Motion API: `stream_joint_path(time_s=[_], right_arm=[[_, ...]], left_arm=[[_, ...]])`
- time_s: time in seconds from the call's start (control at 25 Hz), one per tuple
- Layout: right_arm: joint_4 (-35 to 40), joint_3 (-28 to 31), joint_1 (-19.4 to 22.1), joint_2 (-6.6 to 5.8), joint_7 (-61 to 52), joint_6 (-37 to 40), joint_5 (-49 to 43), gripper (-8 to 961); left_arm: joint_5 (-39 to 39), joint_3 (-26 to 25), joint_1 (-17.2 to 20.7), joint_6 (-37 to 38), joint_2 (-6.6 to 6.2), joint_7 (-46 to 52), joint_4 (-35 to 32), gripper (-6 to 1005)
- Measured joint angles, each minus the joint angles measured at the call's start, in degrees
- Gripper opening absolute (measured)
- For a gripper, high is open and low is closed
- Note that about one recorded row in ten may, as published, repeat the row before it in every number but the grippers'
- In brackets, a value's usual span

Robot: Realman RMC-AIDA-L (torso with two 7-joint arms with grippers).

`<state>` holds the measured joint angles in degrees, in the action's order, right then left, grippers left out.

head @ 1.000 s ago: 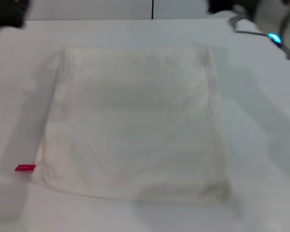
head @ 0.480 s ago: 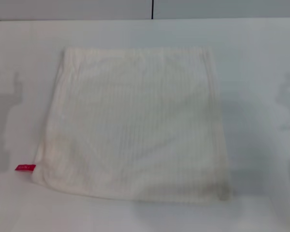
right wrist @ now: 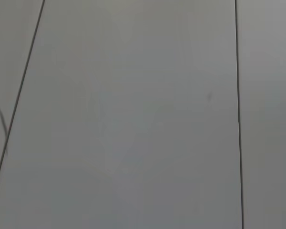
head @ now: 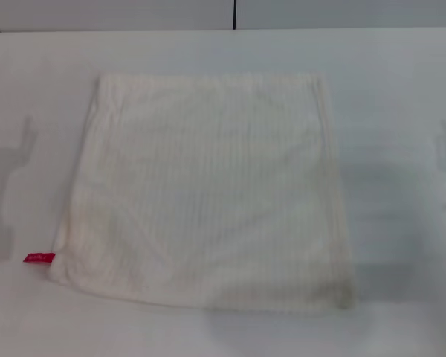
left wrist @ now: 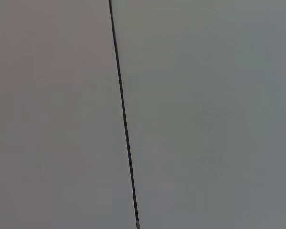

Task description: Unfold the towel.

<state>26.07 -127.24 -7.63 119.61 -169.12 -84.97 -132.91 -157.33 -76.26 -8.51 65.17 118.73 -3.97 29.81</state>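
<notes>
The cream-white towel (head: 208,190) lies spread flat on the white table (head: 401,89) in the head view, roughly square, with faint ribbed stripes. Its small red-pink tag (head: 39,258) sticks out at the near left corner. Neither gripper shows in the head view; only faint arm shadows fall on the table at the left and right sides. The left and right wrist views show only plain grey panels with dark seams, no fingers and no towel.
A grey wall with a dark vertical seam (head: 234,13) runs behind the table's far edge. Bare table surface surrounds the towel on all sides.
One second ago dark arm parts showed at the top corners of the head view; they have left the view. The towel has not moved.
</notes>
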Motion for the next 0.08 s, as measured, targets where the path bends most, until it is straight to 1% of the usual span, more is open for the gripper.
stream_joint_path(time_s=[0.08], right_arm=[[-0.53, -0.02, 0.11, 0.05, 0.00, 0.49, 0.01, 102]], left_arm=[[0.00, 0.00, 0.00, 0.00, 0.00, 0.00, 0.00, 504]])
